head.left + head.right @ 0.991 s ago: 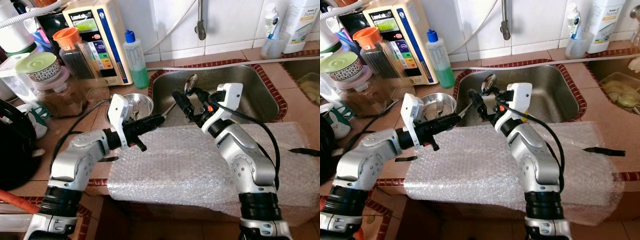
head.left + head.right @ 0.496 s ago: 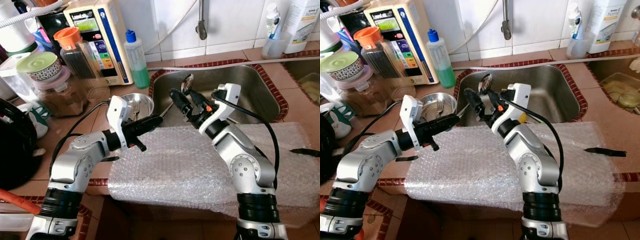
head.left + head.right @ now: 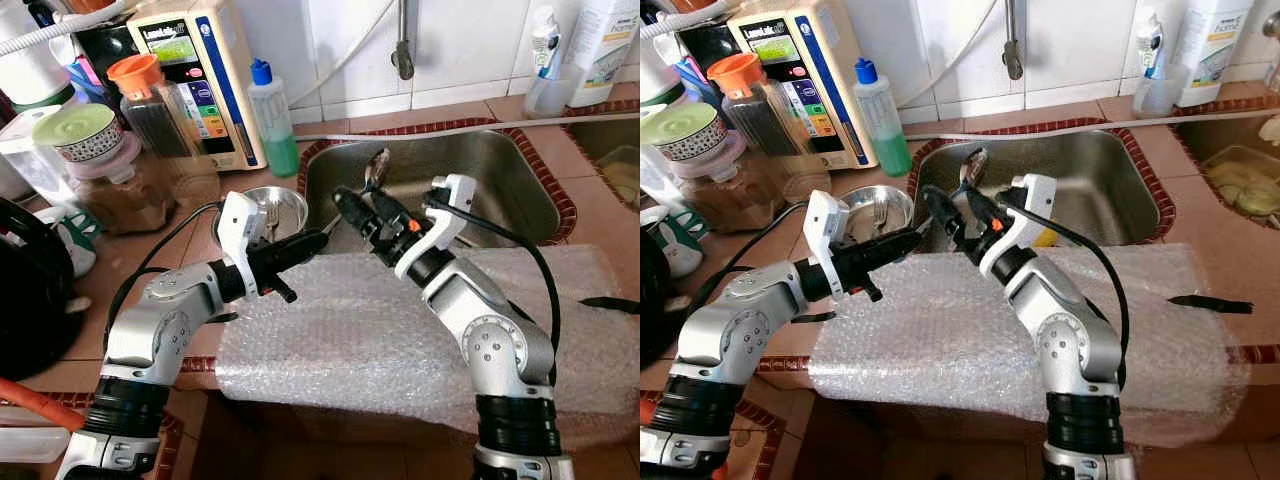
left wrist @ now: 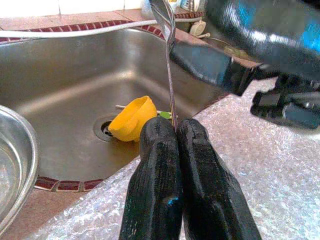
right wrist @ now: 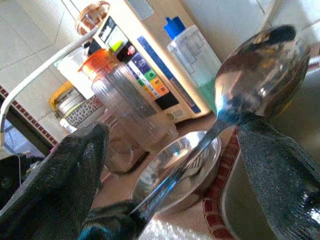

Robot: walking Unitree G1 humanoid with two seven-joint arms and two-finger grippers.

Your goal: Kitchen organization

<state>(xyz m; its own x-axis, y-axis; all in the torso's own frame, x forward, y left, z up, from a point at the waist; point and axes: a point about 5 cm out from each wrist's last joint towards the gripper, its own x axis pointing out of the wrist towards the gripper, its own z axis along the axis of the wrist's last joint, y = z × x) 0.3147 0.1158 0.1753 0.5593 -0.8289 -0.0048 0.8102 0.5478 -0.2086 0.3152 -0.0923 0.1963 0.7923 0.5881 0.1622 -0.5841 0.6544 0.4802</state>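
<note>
A steel spoon (image 3: 377, 166) slants up over the sink's near-left corner, bowl end high. My left gripper (image 3: 320, 238) is shut on the tip of its handle; the left wrist view has both black fingers (image 4: 159, 150) pinching the thin handle (image 4: 170, 85). My right gripper (image 3: 360, 203) stands open just beyond. Its fingers (image 5: 65, 175) straddle the spoon's neck without touching it, and the spoon's bowl (image 5: 260, 70) lies just beyond their tips. A steel bowl (image 3: 295, 197) with a fork (image 3: 270, 216) in it rests on the counter left of the sink.
Bubble wrap (image 3: 390, 330) covers the front counter under both arms. The sink (image 3: 500, 170) holds a yellow piece (image 4: 131, 119) by the drain. A green soap bottle (image 3: 272, 120), jars (image 3: 150, 100) and a black kettle (image 3: 30, 290) crowd the left. A black utensil (image 3: 610, 302) lies at the right.
My right gripper has shifted a little to the left along the spoon, closer to my left gripper. The left arm and spoon have hardly moved.
</note>
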